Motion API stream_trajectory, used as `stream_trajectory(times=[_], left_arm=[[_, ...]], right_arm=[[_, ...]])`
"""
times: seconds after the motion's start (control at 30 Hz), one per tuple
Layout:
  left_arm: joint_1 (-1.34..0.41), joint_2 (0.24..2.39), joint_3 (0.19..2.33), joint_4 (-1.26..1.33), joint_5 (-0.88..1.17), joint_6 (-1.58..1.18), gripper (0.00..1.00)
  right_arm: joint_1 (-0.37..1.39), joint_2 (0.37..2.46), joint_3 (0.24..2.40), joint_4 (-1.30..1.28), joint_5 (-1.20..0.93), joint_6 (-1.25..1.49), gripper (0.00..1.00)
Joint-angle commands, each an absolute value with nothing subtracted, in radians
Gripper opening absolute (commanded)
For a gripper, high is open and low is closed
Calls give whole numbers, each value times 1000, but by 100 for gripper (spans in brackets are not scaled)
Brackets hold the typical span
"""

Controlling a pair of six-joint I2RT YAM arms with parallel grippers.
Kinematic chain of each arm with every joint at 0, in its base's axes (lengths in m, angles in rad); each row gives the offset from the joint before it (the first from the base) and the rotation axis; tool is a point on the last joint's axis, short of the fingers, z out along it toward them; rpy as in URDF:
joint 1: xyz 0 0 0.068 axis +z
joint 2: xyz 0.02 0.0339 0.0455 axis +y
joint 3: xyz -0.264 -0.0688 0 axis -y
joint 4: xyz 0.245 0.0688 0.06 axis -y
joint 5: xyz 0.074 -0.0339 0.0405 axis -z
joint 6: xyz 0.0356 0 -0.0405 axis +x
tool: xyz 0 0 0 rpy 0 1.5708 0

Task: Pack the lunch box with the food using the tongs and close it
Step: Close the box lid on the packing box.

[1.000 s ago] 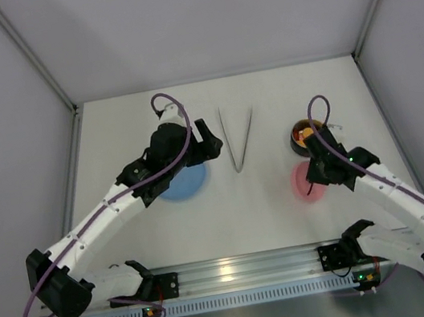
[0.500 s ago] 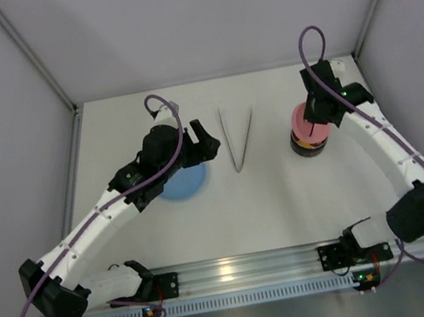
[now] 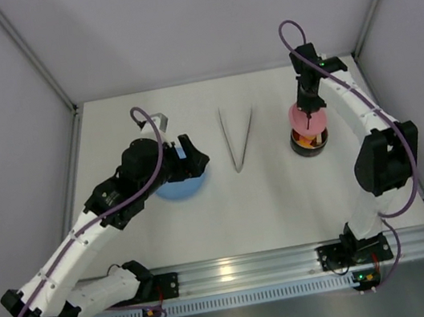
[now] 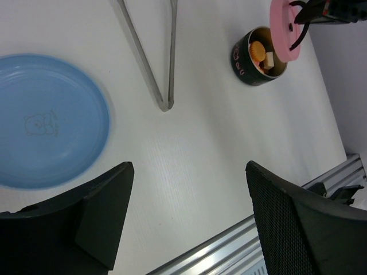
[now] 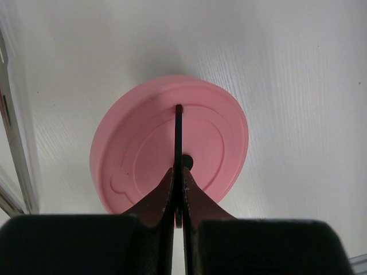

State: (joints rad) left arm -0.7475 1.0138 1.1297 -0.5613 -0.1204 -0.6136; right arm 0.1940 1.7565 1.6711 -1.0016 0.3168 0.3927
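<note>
On the table I count one blue plate (image 4: pixel 49 120), one pair of tongs (image 4: pixel 172 57), one lunch box (image 4: pixel 248 57), one pink lid (image 5: pixel 137 154) and several visible pieces of food (image 4: pixel 259 51) inside the box. My left arm bends in from the near left corner, and my left gripper (image 4: pixel 189 167) hangs wide apart and empty over the plate. Beyond the tongs at mid-table, my right arm stretches toward the far right corner with its wrist pointing down; there my right gripper (image 5: pixel 179 172) is pinched tight on the lid's black handle, holding the lid over the box.
</note>
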Motion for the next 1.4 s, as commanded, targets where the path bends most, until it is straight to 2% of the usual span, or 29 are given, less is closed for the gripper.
stream_trajectory(times=[0.0, 0.4, 0.53, 1.37], left_arm=[[-747, 1003, 1164, -652, -135, -542, 84], [-730, 1143, 1213, -646, -115, -457, 86], [-703, 1175, 1203, -620, -22, -471, 85], [-689, 1210, 1226, -655, 26, -433, 85]], right_arm=[[195, 1781, 1724, -1074, 345, 373, 0], [238, 1851, 1816, -1190, 439, 379, 0], [250, 1879, 1790, -1189, 446, 387, 0], [285, 1971, 1690, -1089, 448, 411, 0]])
